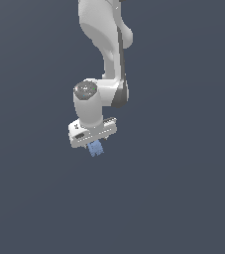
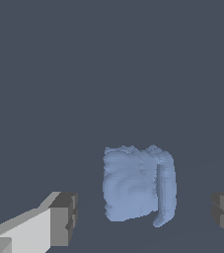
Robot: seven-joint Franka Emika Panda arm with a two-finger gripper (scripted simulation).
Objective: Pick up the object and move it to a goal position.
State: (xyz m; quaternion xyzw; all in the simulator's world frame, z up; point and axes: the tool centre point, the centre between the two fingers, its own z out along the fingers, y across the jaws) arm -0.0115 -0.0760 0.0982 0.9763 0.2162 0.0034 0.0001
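The object [image 2: 135, 185] is a small light-blue blocky piece with a raised strip on one side. In the wrist view it lies between my two dark fingertips [image 2: 64, 217], with a gap on each side, so neither pad touches it. My gripper [image 2: 145, 217] is open around it. In the exterior view the white gripper [image 1: 95, 144] points down near the middle of the picture. The object [image 1: 96, 148] shows just below the hand, partly hidden by it. I cannot tell whether the object rests on the surface.
A plain dark grey-blue surface [image 1: 183, 198] fills both views. The white arm [image 1: 106, 44] reaches down from the top of the exterior view. No goal marker shows.
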